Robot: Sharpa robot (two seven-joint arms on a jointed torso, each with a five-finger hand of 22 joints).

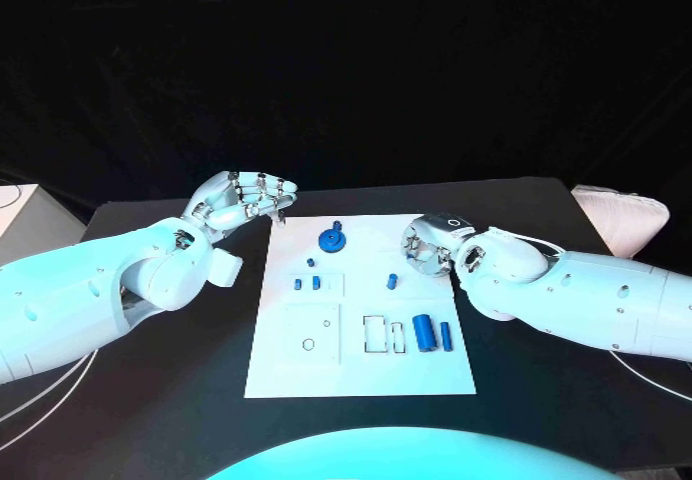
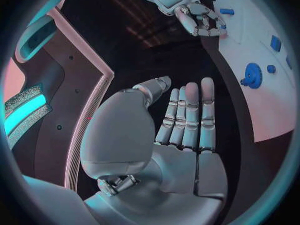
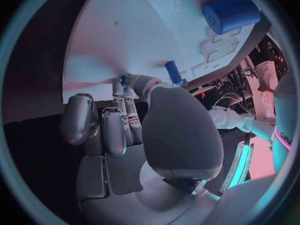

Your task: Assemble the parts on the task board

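Note:
The white task board lies in the middle of the black table. On it are a blue gear, three small blue parts, a blue peg, a thick blue cylinder and a thin one. My left hand hovers off the board's far left corner; its palm is bare and its fingers are partly bent. My right hand hangs over the board's right edge with its fingers curled, and a small blue part shows pinched at its fingertips. The peg stands just beyond the thumb.
Outlined slots and a small ring mark the board's near half. A white box stands at the table's far left and a pale bundle at the far right. Bare black tabletop flanks the board.

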